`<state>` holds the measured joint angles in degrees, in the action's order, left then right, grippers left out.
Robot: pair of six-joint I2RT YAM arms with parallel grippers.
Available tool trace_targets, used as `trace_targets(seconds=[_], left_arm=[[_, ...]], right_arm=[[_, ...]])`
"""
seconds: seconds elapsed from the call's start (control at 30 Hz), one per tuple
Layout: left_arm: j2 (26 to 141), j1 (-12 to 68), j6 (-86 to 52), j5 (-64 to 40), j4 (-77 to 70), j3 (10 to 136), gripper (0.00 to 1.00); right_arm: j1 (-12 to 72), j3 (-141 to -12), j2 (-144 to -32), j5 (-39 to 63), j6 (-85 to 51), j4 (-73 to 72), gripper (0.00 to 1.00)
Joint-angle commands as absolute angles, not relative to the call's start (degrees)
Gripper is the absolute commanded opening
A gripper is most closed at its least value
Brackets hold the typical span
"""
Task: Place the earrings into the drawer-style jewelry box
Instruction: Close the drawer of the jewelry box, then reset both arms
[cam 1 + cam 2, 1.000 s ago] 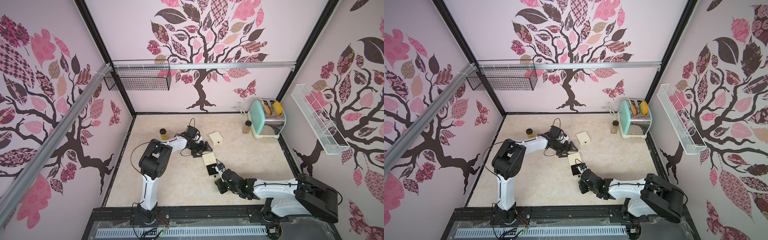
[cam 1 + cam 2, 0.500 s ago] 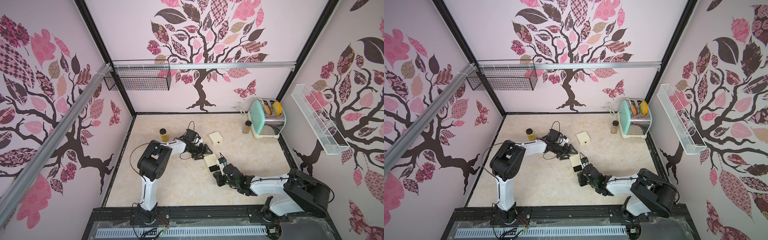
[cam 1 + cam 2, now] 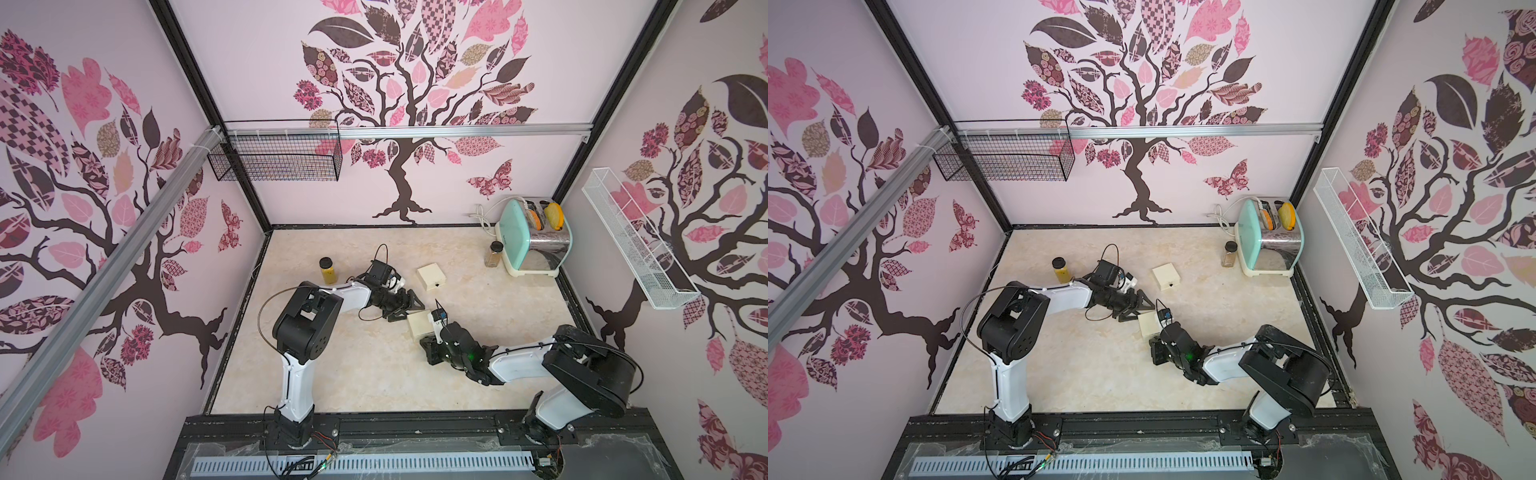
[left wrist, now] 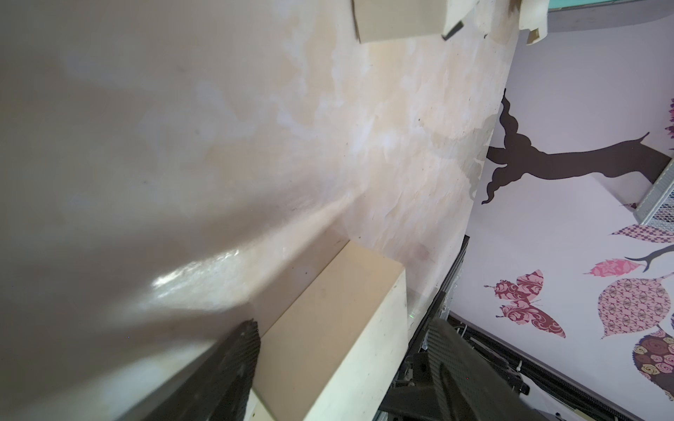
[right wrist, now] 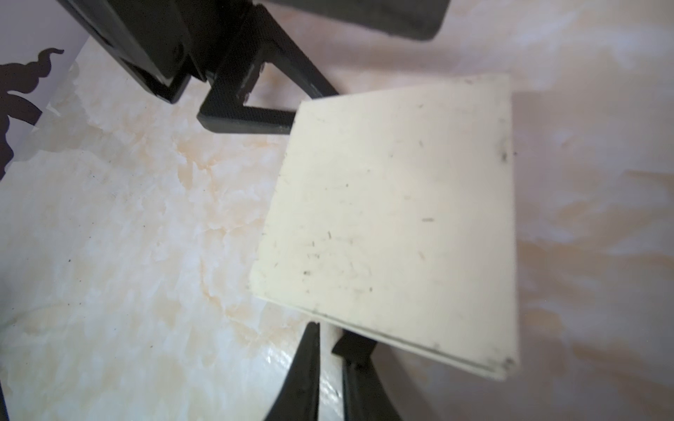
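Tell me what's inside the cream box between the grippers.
The jewelry box shows only its plain cream top and sides. It looks closed, so whatever lies inside is hidden in every view.

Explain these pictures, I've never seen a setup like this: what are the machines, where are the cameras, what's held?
Two robot arms reach over a table. Two pictures look down from overhead; two come from cameras on the wrists. The left arm's fingers straddle a cream jewelry box; whether they squeeze it is unclear. The right arm's fingers, nearly together, sit at its edge, gripping nothing I can see. Also: a second cream box, two jars, a toaster. No earrings show.
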<state>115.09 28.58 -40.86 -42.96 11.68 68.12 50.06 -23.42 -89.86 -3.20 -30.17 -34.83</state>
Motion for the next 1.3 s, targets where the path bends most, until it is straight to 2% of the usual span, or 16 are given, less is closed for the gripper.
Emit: trace_targets(seconds=[0.0, 0.07, 0.13, 0.23, 0.33, 0.37, 0.5, 0.6, 0.8, 0.87, 0.97, 1.07, 1.1, 1.13, 1.23, 1.27], left_arm=[[115.76, 29.26, -40.9, -41.09, 16.28, 65.97, 0.76], [115.72, 29.18, -40.47, -40.57, 16.86, 66.0, 0.77], [114.77, 28.75, -39.04, -39.05, 19.42, 66.75, 0.79], [108.66, 26.32, -33.37, -30.0, 28.09, 68.11, 0.88], [98.83, 25.14, -26.42, -10.59, 32.24, 67.42, 0.94], [95.16, 25.56, -25.04, -1.85, 31.55, 66.2, 0.96], [79.92, 26.36, -12.86, 21.4, 11.06, 50.0, 0.98], [71.66, 24.35, 0.09, 28.62, -10.7, 34.48, 0.97], [65.98, 13.52, 7.58, 16.05, -19.26, 24.0, 0.96], [69.22, 9.31, 7.16, 9.83, -24.1, 22.89, 0.95], [76.69, 6.31, 6.91, 4.23, -33.04, 22.68, 0.89], [81.76, 3.68, 7.33, -1.87, -37.78, 24.2, 0.85], [83.49, 2.55, 5.97, -2.32, -39.38, 24.43, 0.86], [83.97, 1.28, 4.3, -2.31, -39.98, 24.61, 0.97], [86.93, -1.29, 1.62, -2.83, -44.32, 23.61, 0.98], [87.93, -1.47, 1.02, -2.53, -45.86, 23.24, 0.98]], right_arm=[[49.66, -25.22, -90.83, -3.88, -29.6, -37.43, 0.15], [49.66, -25.4, -90.59, -4.12, -29.36, -36.49, 0.17], [49.66, -25.4, -88.33, -3.21, -29.22, -32.38, 0.27], [49.66, -24.59, -78.31, -4.15, -29.54, -21.0, 0.5], [49.32, -26.53, -65.38, -17.37, -24.83, -11.01, 0.79], [48.69, -25.43, -61.62, -21.12, -19.86, -14.01, 0.86], [38.48, -13.73, -56.92, -28.33, -1.1, -43.99, 0.95], [27.5, -15.69, -55.57, -25.82, 0.85, -37.12, 0.93], [14.27, -8.2, -59.92, -19.96, 3.17, -49.99, 0.94], [9.15, -7.3, -66.07, -15.7, 0.77, -58.43, 0.95], [7.62, -9.25, -76.33, -15.42, 0.64, -68.95, 0.96], [3.55, -10.93, -86.17, -9.1, -2.12, -73.8, 0.96], [3.35, -9.81, -89.3, -9.82, -2.46, -79.42, 0.97], [3.02, -9.55, -91.28, -9.46, -2.62, -82.87, 0.99], [2.49, -15.56, -88.0, -7.54, -2.95, -65.31, 0.99], [2.03, -16.4, -89.21, -6.92, -3.04, -65.91, 0.99]])
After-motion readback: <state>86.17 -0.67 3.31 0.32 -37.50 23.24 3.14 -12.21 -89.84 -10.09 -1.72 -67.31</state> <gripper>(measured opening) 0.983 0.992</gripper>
